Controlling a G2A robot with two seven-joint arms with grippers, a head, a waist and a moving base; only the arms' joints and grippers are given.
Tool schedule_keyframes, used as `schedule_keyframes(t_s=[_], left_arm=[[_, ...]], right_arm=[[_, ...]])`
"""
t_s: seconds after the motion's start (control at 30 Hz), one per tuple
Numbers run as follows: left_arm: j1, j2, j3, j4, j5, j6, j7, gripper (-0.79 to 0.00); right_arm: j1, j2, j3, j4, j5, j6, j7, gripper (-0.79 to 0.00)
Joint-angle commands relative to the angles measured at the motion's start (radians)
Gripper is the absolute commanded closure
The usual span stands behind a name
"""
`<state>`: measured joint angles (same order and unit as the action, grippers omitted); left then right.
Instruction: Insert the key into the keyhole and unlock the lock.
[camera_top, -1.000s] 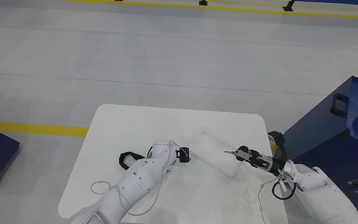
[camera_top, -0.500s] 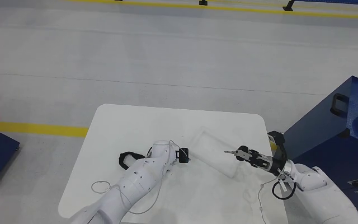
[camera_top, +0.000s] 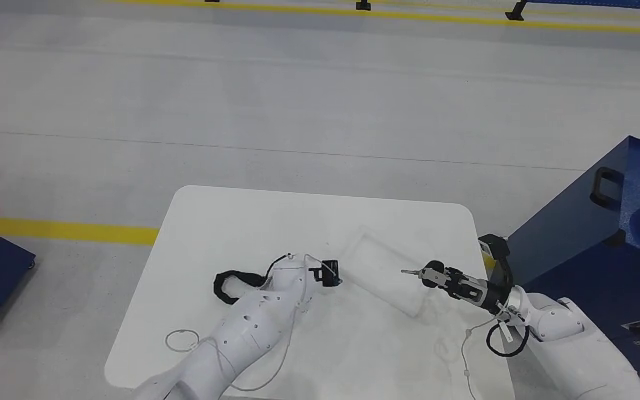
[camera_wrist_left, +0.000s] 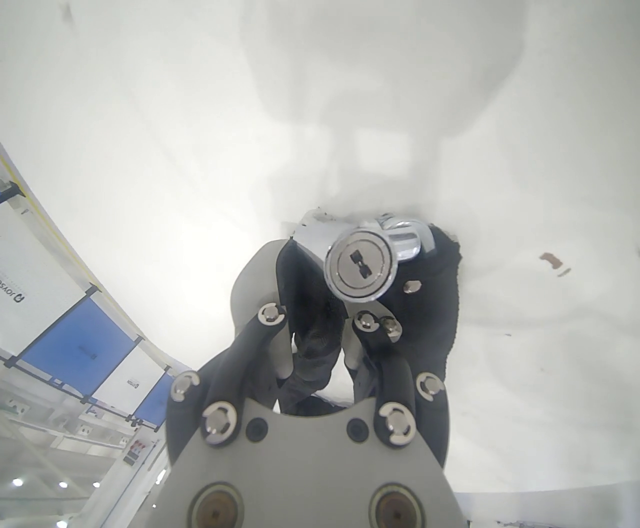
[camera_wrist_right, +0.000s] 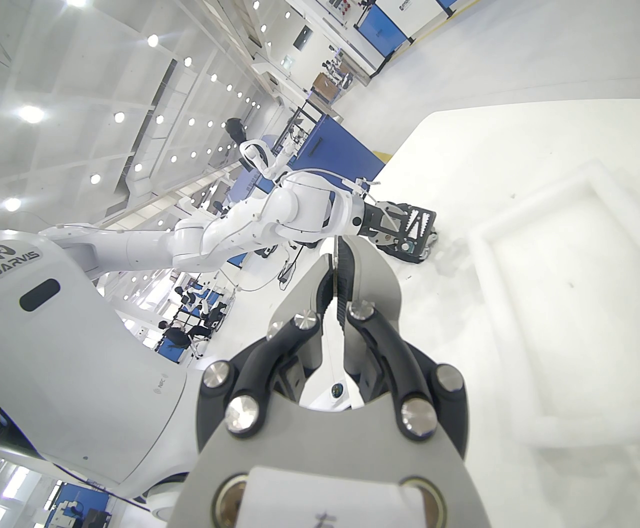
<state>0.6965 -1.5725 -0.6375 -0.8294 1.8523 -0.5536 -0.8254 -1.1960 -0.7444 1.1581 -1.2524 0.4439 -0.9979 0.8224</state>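
Chrome lock (camera_wrist_left: 359, 263) clamped in closed left tool (camera_top: 327, 272), keyhole (camera_wrist_left: 361, 263) facing wrist camera; right tool (camera_wrist_right: 338, 260) pinched onto key (camera_top: 410, 271), over white tray (camera_wrist_right: 530, 200) on counter (camera_top: 230, 230).

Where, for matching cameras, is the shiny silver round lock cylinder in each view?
Top view: mid-table, inside the left end effector, indistinct.
Left wrist view: centre, silver lock cylinder clamped, keyhole facing camera.
Right wrist view: mid-frame, in that distant end effector.
Landmark: left end effector.
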Motion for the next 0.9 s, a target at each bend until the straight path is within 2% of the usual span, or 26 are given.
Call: schedule_keyframes(t_s=[0.0, 0.33, 0.63, 0.87], left_arm=[[0.014, 0.007, -0.011, -0.015, 0.016, 0.03, 0.023, 0.0], [0.105, 0.056, -0.081, -0.151, 0.124, 0.126, 0.104, 0.0], [0.2, 0.1, -0.157, -0.309, 0.203, 0.123, 0.12, 0.0], [0.296, 0.133, -0.216, -0.488, 0.282, 0.109, 0.129, 0.0]], right_arm=[[0.0, 0.0, 0.0, 0.0, 0.0, 0.0, 0.0, 0.0], [0.0, 0.0, 0.0, 0.0, 0.0, 0.0, 0.0, 0.0], [0.0, 0.0, 0.0, 0.0, 0.0, 0.0, 0.0, 0.0], [0.0, 0.0, 0.0, 0.0, 0.0, 0.0, 0.0, 0.0]])
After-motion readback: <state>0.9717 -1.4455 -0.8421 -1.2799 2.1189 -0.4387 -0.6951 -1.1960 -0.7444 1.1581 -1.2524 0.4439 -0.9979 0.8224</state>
